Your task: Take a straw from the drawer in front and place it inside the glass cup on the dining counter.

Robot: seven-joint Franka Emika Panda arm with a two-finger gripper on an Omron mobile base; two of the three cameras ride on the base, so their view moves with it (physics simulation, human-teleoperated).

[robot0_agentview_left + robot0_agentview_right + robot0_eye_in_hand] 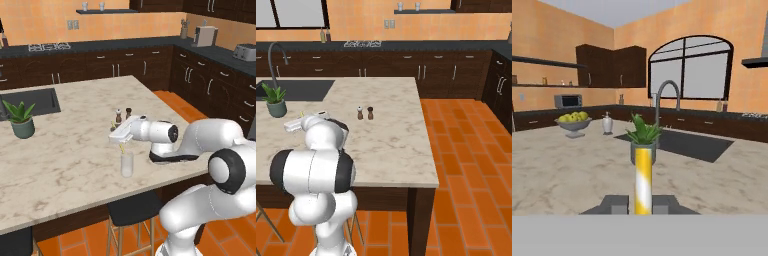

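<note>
While reaching left over the dining counter, gripper clamped on the straw, just above the glass cup. Straw upright between the fingers, lower end at the cup's mouth. Further right, two shakers, standing just beyond the hand.

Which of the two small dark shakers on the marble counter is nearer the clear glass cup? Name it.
The light-topped small dark shaker, on the potted-plant side of the dark-topped shaker, stands nearer the clear glass cup.
</note>
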